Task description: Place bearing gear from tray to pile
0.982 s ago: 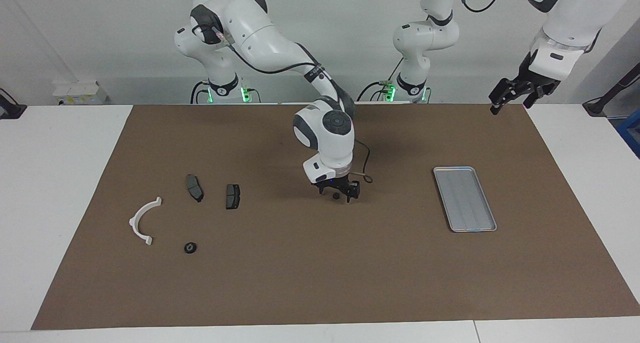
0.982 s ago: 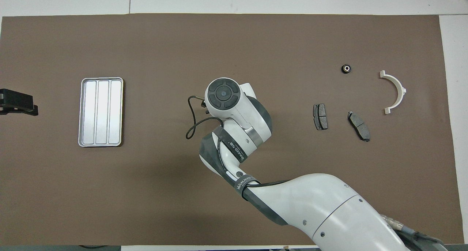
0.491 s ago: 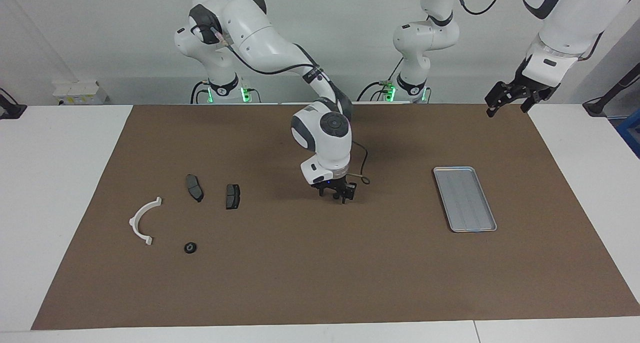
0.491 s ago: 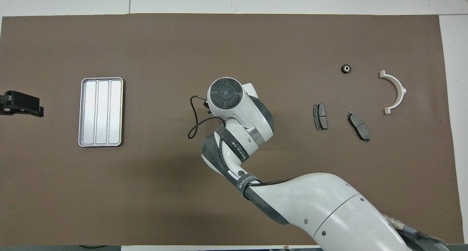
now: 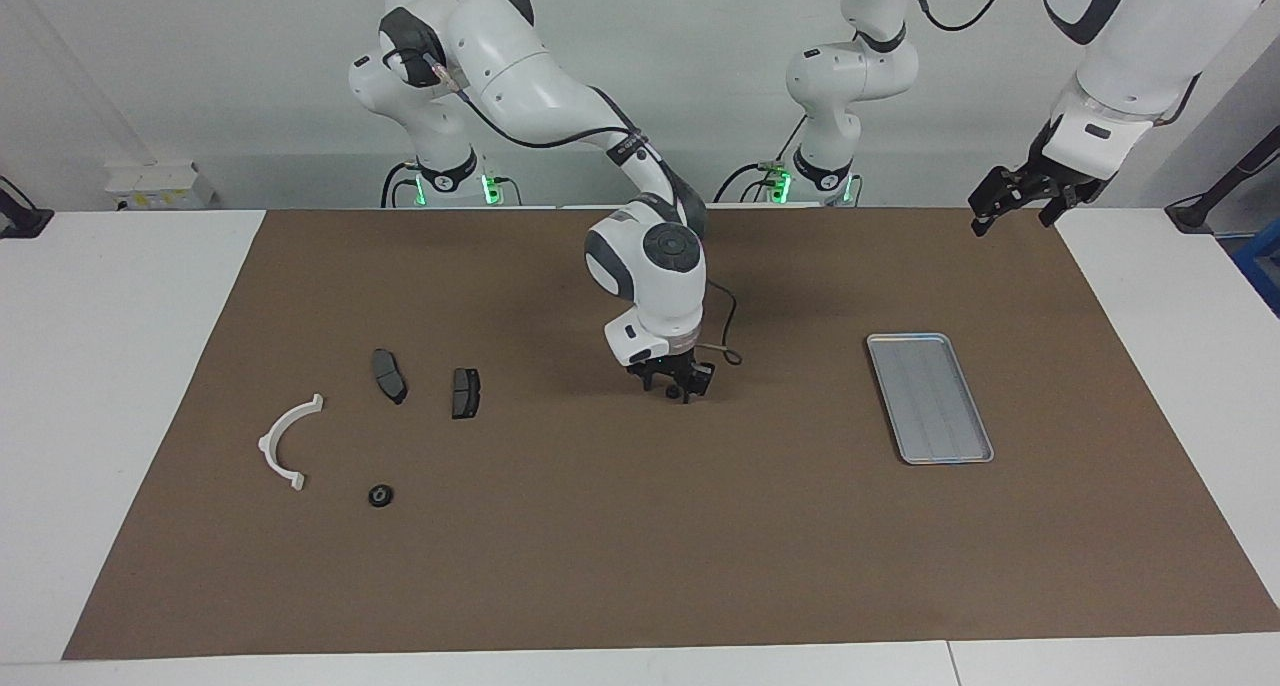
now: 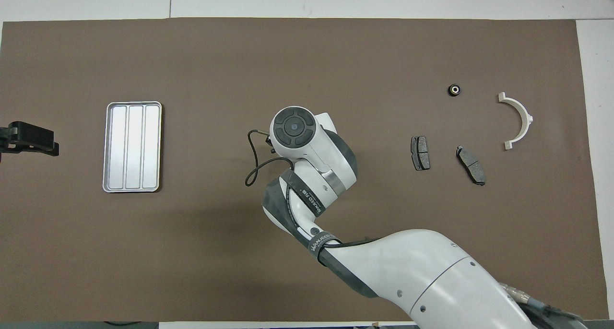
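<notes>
My right gripper (image 5: 680, 389) is low over the middle of the brown mat. Its fingers are closing on a small dark bearing gear that barely shows between them. In the overhead view the wrist hides both. The silver tray (image 5: 930, 396) (image 6: 132, 146) lies empty toward the left arm's end. The pile lies toward the right arm's end: a white half-ring bracket (image 5: 268, 444) (image 6: 527, 119), two dark pads (image 5: 389, 376) (image 5: 465, 392) and a second bearing gear (image 5: 380, 496) (image 6: 454, 89). My left gripper (image 5: 1010, 211) (image 6: 29, 139) waits open, raised over the mat's edge beside the tray.
The brown mat (image 5: 640, 546) covers most of the white table. My right arm's forearm stretches over the mat from the robots' edge to its middle. A loose cable (image 6: 254, 161) loops beside the right wrist.
My right gripper was open around the small bearing gear on the mat and is now closing on it. The left gripper has drifted slightly.
</notes>
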### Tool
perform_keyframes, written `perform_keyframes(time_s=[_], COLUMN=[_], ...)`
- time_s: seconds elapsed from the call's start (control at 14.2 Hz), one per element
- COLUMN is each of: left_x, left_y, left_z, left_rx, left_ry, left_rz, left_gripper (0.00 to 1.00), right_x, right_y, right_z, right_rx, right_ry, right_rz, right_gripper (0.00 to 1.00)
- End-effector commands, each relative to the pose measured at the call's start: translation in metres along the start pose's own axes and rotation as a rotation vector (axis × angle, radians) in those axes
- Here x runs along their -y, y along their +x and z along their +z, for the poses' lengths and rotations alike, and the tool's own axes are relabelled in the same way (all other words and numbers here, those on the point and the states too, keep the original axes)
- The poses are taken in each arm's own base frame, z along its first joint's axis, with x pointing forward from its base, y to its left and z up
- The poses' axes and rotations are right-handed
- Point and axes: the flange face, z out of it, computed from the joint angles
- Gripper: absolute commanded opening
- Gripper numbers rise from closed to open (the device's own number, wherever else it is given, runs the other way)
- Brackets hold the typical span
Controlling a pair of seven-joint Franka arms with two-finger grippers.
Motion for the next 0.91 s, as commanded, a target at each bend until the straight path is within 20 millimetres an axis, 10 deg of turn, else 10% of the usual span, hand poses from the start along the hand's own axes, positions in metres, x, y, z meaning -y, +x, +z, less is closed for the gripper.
perform_keyframes(time_s=[0.0, 0.14, 0.56, 0.84], left_x=[0.003, -0.002, -0.003, -0.005], left_y=[-0.005, -0.006, -0.005, -0.006], left_z=[0.003, 0.002, 0.002, 0.002], left_rx=[0.014, 0.012, 0.010, 0.010], left_ry=[-0.002, -0.001, -0.001, 0.000], left_rz=[0.004, 0.011, 0.013, 0.016], left_gripper=[1.00, 1.00, 1.00, 1.00], right_x=[-0.005, -0.004, -0.003, -0.050], right_y=[-0.004, -0.003, 0.004, 0.099], right_z=[0.000, -0.001, -0.019, -0.110], right_rx=[0.000, -0.001, 0.000, 0.058], right_ry=[0.009, 0.015, -0.022, -0.089], right_rz=[0.000, 0.003, -0.002, -0.213], right_gripper=[0.22, 0.00, 0.00, 0.00])
